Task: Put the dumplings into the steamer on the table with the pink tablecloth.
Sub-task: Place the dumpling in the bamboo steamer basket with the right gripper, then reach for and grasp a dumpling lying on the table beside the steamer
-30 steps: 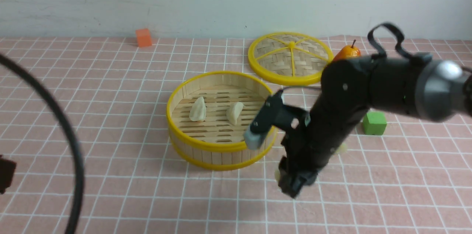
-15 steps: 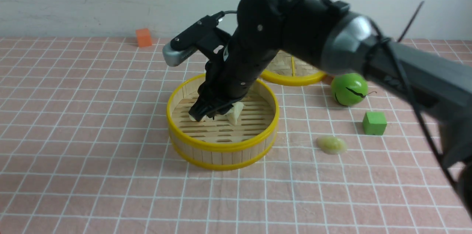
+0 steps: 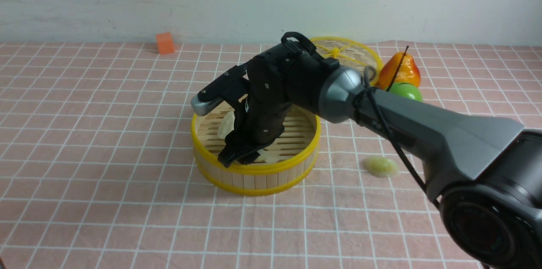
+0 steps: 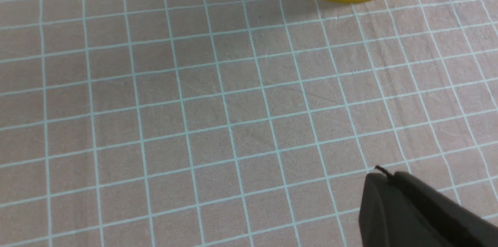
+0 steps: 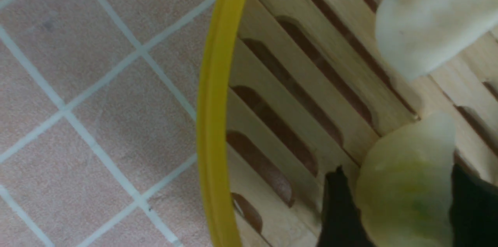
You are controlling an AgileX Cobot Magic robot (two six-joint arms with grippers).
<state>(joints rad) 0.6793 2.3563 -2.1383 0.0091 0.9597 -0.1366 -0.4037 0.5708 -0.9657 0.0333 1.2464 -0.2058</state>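
Right tool [image 3: 238, 158], low inside steamer [image 3: 254, 170] by its near rim, fingers [image 5: 338, 216] flanking green dumpling [image 5: 404, 169], pinch or release unclear: spread wide, lift straight, spare white dumpling [image 5: 428, 17].

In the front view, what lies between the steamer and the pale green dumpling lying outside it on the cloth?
Only bare pink cloth lies between the steamer and that dumpling; the front view shows it.
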